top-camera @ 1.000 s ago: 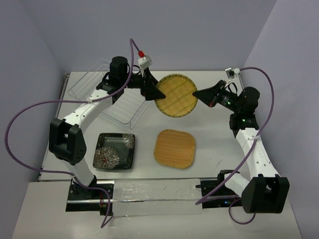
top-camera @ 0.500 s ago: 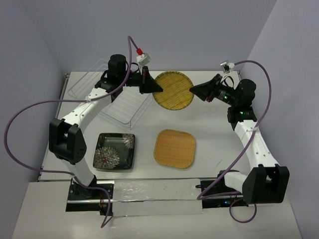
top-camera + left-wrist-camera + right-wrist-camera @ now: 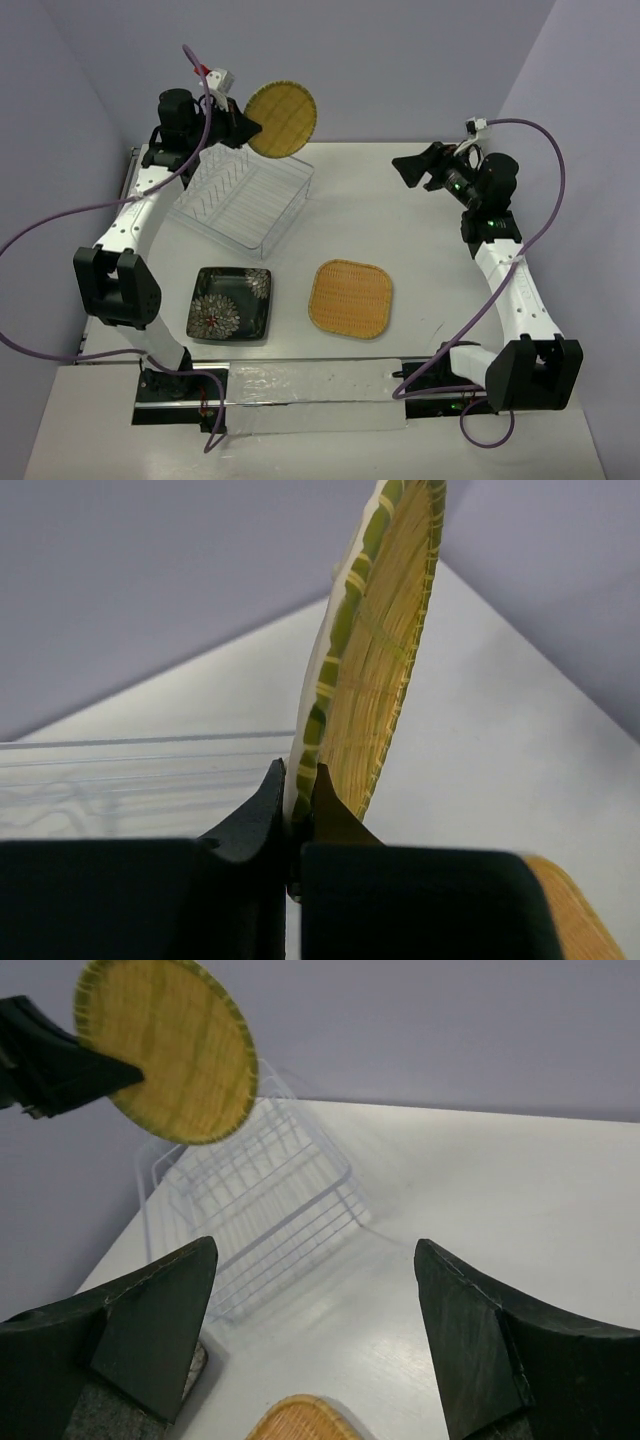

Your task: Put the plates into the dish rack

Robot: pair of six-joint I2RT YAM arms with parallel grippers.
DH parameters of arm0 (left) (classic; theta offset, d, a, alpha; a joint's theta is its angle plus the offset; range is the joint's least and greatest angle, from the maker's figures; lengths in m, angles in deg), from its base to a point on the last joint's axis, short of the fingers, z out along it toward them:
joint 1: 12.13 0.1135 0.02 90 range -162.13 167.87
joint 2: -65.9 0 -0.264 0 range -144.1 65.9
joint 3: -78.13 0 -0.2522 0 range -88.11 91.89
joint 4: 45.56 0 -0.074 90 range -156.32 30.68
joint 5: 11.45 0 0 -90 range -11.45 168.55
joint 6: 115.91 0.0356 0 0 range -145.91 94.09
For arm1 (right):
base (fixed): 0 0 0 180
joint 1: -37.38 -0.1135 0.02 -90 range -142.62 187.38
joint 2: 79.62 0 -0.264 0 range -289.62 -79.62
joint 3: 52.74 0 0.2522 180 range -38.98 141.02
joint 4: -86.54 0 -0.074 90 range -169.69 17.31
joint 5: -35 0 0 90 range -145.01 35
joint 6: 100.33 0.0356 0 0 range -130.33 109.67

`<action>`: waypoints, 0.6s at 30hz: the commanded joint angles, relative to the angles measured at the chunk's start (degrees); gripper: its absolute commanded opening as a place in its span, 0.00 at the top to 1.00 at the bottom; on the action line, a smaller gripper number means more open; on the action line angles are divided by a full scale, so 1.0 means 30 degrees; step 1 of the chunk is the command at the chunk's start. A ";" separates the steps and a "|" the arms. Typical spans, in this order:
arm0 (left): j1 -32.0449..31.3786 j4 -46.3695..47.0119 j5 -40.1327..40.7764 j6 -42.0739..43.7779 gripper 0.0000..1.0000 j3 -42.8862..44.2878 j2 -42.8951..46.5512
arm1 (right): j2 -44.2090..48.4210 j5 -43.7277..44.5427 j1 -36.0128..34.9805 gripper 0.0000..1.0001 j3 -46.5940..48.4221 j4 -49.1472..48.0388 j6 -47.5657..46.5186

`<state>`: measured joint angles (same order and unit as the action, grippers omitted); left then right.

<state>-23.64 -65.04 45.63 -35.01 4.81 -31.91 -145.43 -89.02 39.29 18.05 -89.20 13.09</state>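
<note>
The small round yellow plate (image 3: 282, 118) hangs on edge in the air over the far right side of the clear wire dish rack (image 3: 240, 205). My left gripper (image 3: 250, 130) is shut on its rim; the left wrist view shows the rim (image 3: 375, 660) pinched between the fingertips (image 3: 298, 780). My right gripper (image 3: 405, 168) is open and empty at the right, apart from the plate, jaws wide (image 3: 315, 1248). The orange rounded-square plate (image 3: 349, 298) and the black flowered plate (image 3: 231, 304) lie flat on the table near the front.
The rack (image 3: 250, 1200) stands at the back left, close to the left wall (image 3: 60, 120). The back wall is right behind the raised plate (image 3: 165, 1050). A foil-covered strip (image 3: 300, 385) runs between the arm bases.
The left gripper shut on the yellow plate and carried it up and left to above the rack. The right gripper let go of it, opened and drew back to the right.
</note>
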 commanded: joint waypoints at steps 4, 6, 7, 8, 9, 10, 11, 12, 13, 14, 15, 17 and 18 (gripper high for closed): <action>-0.0031 0.0141 0.0877 0.5155 1.00 -0.0612 0.3300 | -0.1861 -0.1067 -0.0273 0.13 0.2579 0.0460 -0.2264; 0.0167 -0.0496 0.0779 0.6957 1.00 -0.0630 0.3579 | -0.2463 -0.1771 -0.0473 0.13 0.3452 0.0937 -0.2784; 0.0309 -0.0866 0.0617 0.7982 1.00 -0.0649 0.3732 | -0.2724 -0.2060 -0.0647 0.13 0.3823 0.1153 -0.3114; 0.0642 -0.1302 -0.0223 0.9335 1.00 -0.0864 0.3979 | -0.2859 -0.2293 -0.1083 0.13 0.3929 0.1232 -0.3679; 0.1211 -0.1806 -0.1126 1.0897 1.00 -0.1328 0.4174 | -0.2912 -0.2521 -0.1149 0.13 0.4058 0.1374 -0.4099; 0.1506 -0.2754 -0.2284 1.3465 1.00 -0.1533 0.4450 | -0.2933 -0.2850 -0.1225 0.13 0.4110 0.1526 -0.4815; 0.2114 -0.3693 -0.3049 1.5555 1.00 -0.1613 0.4529 | -0.2879 -0.2987 -0.1255 0.13 0.4145 0.1913 -0.5238; 0.2456 -0.4768 -0.3699 1.9516 1.00 -0.1529 0.4418 | -0.2879 -0.2960 -0.1311 0.13 0.4341 0.2141 -0.5550; 0.2834 -0.7472 -0.4102 2.1315 1.00 -0.1153 0.4174 | -0.2901 -0.2938 -0.1333 0.13 0.4430 0.2563 -0.5995; 0.3075 -0.9934 -0.4131 2.3687 1.00 -0.0514 0.3797 | -0.2908 -0.2951 -0.1380 0.13 0.4539 0.2698 -0.6316; 0.3166 -1.2677 -0.3493 2.6187 1.00 0.1028 0.2858 | -0.2942 -0.2926 -0.1445 0.13 0.4656 0.2825 -0.6572; 0.3267 -1.6678 -0.2160 2.9140 1.00 0.4772 0.0842 | -0.3043 -0.2841 -0.1579 0.13 0.4828 0.3304 -0.6919; 0.3338 -1.7592 -0.1793 2.9672 1.00 0.6412 -0.0059 | -0.3088 -0.2794 -0.1643 0.13 0.4869 0.3550 -0.6997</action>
<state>-14.07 -95.74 39.73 27.06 6.44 -23.25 -154.84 -96.41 35.19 28.90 -80.97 -3.02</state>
